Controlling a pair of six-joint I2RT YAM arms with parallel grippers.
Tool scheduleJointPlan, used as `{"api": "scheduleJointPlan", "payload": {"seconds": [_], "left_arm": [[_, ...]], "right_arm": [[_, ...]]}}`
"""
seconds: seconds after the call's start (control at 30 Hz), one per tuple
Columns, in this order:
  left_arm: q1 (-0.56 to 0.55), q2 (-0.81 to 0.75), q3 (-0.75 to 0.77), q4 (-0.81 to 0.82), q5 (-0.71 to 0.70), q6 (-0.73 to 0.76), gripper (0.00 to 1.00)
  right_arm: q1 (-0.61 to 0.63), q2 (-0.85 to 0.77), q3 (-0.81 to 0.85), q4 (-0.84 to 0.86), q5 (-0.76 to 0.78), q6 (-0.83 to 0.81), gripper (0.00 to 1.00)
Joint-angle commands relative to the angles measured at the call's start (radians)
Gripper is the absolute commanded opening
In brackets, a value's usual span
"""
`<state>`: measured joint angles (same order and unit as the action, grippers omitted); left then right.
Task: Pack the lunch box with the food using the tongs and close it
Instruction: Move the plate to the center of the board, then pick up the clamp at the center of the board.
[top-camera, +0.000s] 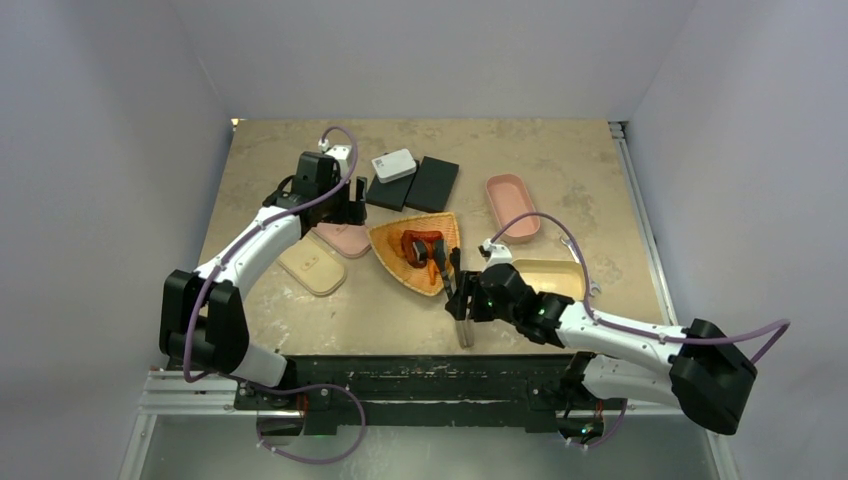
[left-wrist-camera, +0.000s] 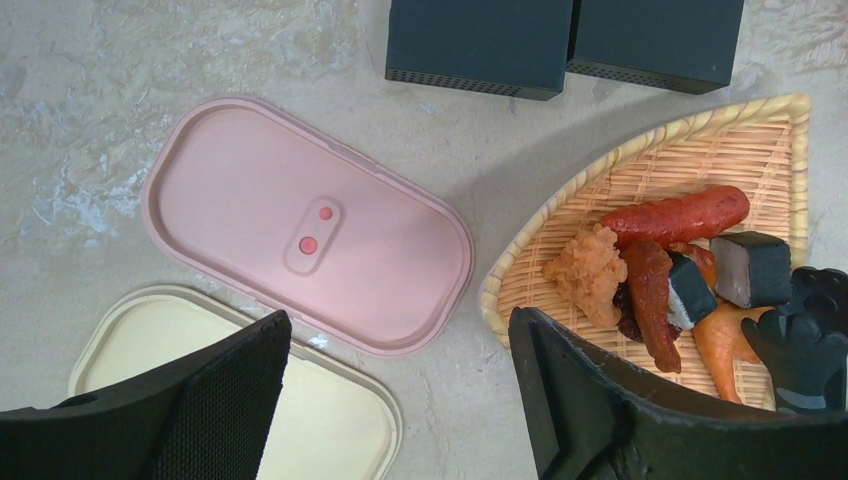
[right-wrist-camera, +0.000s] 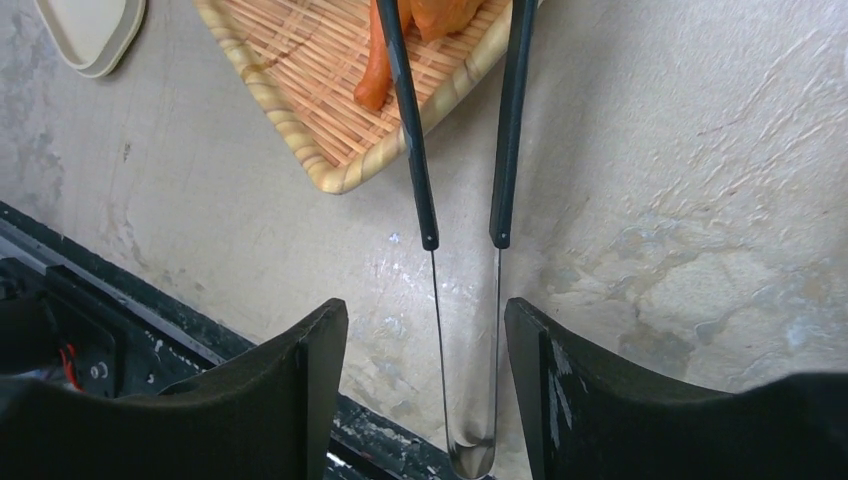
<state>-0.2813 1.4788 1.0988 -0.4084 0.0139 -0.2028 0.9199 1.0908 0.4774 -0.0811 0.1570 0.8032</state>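
From above, the beige mottled tabletop (top-camera: 560, 160) carries an orange triangular wicker tray (top-camera: 398, 264) at its middle; the food (top-camera: 420, 245), red, orange and dark bite-size pieces, is heaped on it; left of the tray lie a pink oval lid (top-camera: 345, 240) and, nearer, a cream oval lid (top-camera: 312, 265); to the right sit a pink oval box (top-camera: 512, 207) and, nearer, a cream oval box (top-camera: 548, 277); the slim silver tongs with black ends (top-camera: 465, 335) run from the tray's near corner toward the near edge; the right gripper (top-camera: 458, 300) sits over them; the left gripper (top-camera: 340, 215) is over the pink lid's far end.

From the left wrist, the left gripper (left-wrist-camera: 400, 400) stands wide apart, gripping nothing; the pink lid (left-wrist-camera: 310, 230) lies flat between the cream lid (left-wrist-camera: 200, 370) and the tray (left-wrist-camera: 760, 150); two black boxes (left-wrist-camera: 480, 40) lie beyond.

From the right wrist, the right gripper (right-wrist-camera: 430, 400) is spread; the tongs (right-wrist-camera: 413, 150) lie on the table between its fingers (right-wrist-camera: 300, 390), a gap on each side, black ends over the tray (right-wrist-camera: 330, 130).
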Motion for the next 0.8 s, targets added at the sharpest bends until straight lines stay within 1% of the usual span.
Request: {"api": "scheduleJointPlan", "payload": {"seconds": [0.0,0.23,0.4,0.67,0.77], "left_arm": [[0.007,-0.021,-0.005,0.029,0.003,-0.018,0.8],[0.007,-0.025,-0.008,0.033,0.016,-0.02,0.8],[0.007,-0.023,-0.009,0.034,0.024,-0.021,0.8],[0.007,-0.02,-0.007,0.033,0.031,-0.02,0.8],[0.007,-0.02,-0.008,0.033,0.031,-0.021,0.8]], "right_arm": [[0.0,0.006,-0.061,0.156,-0.024,0.062,0.61],[0.0,0.01,-0.121,0.223,-0.008,0.107,0.58],[0.0,0.049,-0.141,0.274,-0.009,0.099,0.57],[0.0,0.132,-0.151,0.396,-0.054,0.045,0.49],[0.0,0.162,-0.156,0.418,-0.05,0.043,0.46]]}}
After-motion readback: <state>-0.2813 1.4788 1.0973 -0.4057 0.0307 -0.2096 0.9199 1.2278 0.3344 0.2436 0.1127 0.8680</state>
